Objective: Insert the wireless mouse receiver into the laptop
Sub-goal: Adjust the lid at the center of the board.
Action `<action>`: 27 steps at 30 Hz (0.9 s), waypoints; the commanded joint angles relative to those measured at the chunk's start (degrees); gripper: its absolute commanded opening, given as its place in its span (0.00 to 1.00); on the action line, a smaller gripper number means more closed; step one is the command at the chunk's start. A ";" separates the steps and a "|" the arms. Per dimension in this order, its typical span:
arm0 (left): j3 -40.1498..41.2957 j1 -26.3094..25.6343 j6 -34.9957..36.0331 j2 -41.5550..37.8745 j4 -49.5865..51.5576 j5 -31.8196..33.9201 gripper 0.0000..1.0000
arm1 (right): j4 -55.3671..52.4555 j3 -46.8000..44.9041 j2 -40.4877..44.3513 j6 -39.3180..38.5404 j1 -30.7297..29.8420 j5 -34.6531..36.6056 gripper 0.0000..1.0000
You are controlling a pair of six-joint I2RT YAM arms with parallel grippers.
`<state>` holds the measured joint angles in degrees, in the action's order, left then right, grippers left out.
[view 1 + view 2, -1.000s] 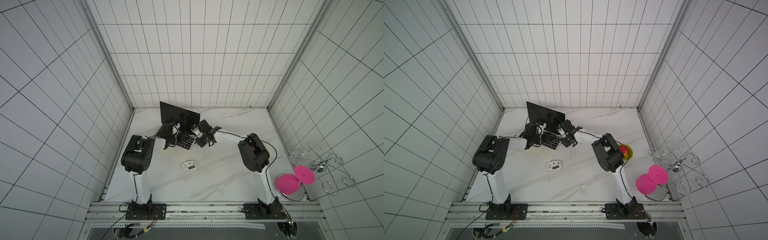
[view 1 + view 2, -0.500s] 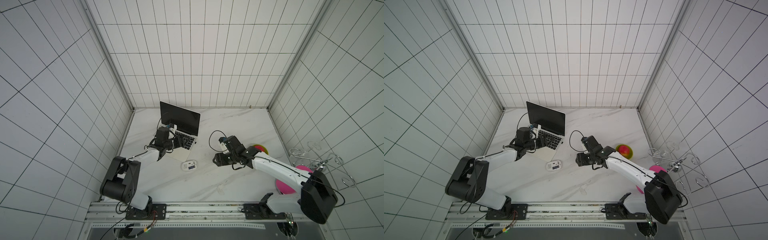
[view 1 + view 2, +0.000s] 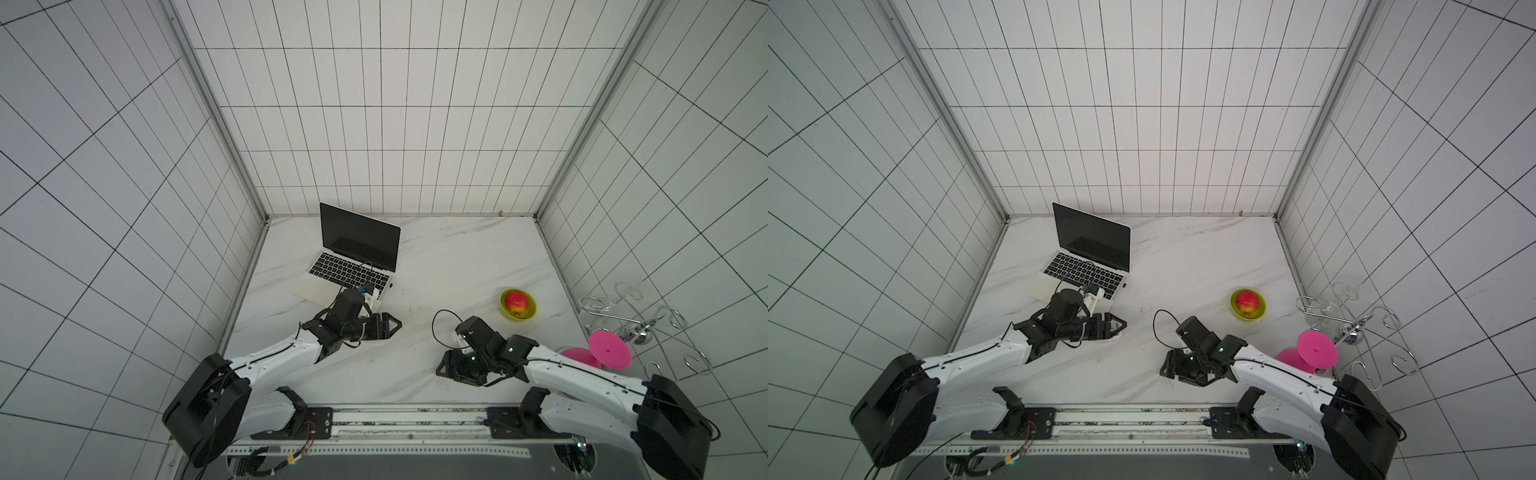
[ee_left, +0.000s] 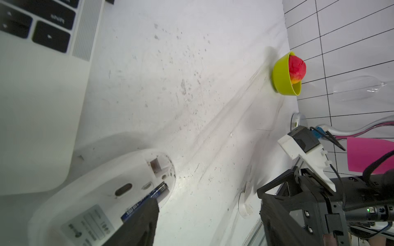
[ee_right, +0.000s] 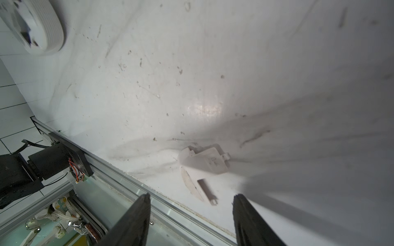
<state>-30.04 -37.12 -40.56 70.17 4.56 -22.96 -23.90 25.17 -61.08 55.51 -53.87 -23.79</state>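
the tiny black receiver point(image 3: 391, 285) pokes rightward out of the laptop point(image 3: 311, 288) at its right edge, just beyond the left claw point(image 3: 395, 326), farther from the right claw point(image 3: 441, 369); both gape open, empty.

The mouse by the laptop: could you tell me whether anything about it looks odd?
Yes. The mouse lies underside up, its compartment uncovered, battery showing. A loose white cover lies apart on the table, before the right gripper.

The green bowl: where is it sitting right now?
In a top view the green bowl sits on the robot's right side, beyond the right hand, well apart from the laptop.
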 commanded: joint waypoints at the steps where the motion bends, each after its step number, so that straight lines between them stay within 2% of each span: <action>1: 0.83 -0.82 -1.51 -1.47 1.77 1.17 0.78 | 2.55 -0.52 -2.37 0.73 -1.05 0.92 0.64; 8: 1.03 -1.28 -1.22 -2.42 3.93 -0.18 0.78 | 3.59 3.53 -11.62 -6.81 -1.47 4.60 0.64; 19: 3.07 -1.46 -1.73 -3.45 5.22 -1.39 0.79 | 5.62 13.07 -26.76 -12.86 -8.80 0.05 0.58; 23: 3.70 -1.54 -2.16 -3.95 5.27 -1.90 0.79 | 4.42 16.31 -29.22 -14.04 -11.23 -0.23 0.55; 27: 4.58 -1.62 -2.83 -4.38 5.09 -2.04 0.78 | 1.26 18.97 -26.91 -14.16 -11.79 1.93 0.54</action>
<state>-26.33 -38.46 -42.78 66.78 10.26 -24.25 -16.93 43.38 -88.44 42.65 -65.01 -24.56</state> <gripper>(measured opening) 0.782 0.543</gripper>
